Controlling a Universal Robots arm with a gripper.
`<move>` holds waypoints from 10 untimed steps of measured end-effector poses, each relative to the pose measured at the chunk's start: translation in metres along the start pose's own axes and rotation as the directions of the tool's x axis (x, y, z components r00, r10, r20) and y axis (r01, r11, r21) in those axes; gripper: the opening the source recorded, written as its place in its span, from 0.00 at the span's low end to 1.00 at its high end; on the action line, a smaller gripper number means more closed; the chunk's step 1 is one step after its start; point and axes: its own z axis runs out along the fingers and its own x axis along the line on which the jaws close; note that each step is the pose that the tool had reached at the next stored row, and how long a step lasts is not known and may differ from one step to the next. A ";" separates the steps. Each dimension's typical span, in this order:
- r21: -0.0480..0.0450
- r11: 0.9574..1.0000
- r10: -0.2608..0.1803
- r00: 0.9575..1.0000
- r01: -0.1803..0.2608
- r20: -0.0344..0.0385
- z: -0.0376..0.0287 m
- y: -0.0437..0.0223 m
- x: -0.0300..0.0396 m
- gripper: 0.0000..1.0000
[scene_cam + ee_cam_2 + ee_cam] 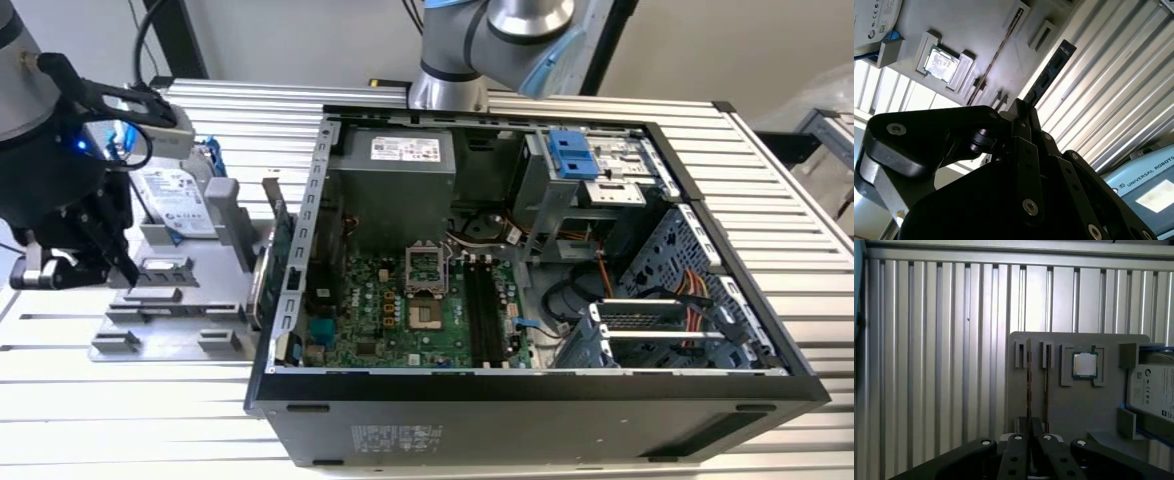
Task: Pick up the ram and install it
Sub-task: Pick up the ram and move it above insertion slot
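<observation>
Pinch tight on the long, thin dark ram stick (pixel 1050 74), black gripper (pixel 1023 106) fingers (pixel 1024 135) clamped onto one end in the second wrist view. Held over the flat grey fixture tray (pixel 1074 410), near its narrow slots. Further along the tray: square silver processor chip (pixel 1085 364) in its pocket, then silver hard drive in blue frame (pixel 1154 390). Out in the exterior view: gripper at nine o'clock from the open black computer case (pixel 534 400); green motherboard (pixel 387 320) inside, black memory slots (pixel 483 310) at three o'clock of the metal processor socket (pixel 424 265).
</observation>
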 end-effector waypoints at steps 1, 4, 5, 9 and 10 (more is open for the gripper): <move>0.000 1.000 0.000 1.000 0.000 0.000 -0.0021 0.0001 -0.0001 0.00; 0.000 1.000 0.000 1.000 0.000 0.000 -0.0083 0.0002 -0.0003 0.00; 0.000 1.000 0.000 1.000 0.000 0.000 -0.0103 0.0003 -0.0004 0.00; 0.000 1.000 0.000 1.000 0.000 0.000 -0.0183 0.0005 -0.0006 0.00; 0.000 1.000 0.000 1.000 0.000 0.000 -0.0204 0.0006 -0.0007 0.00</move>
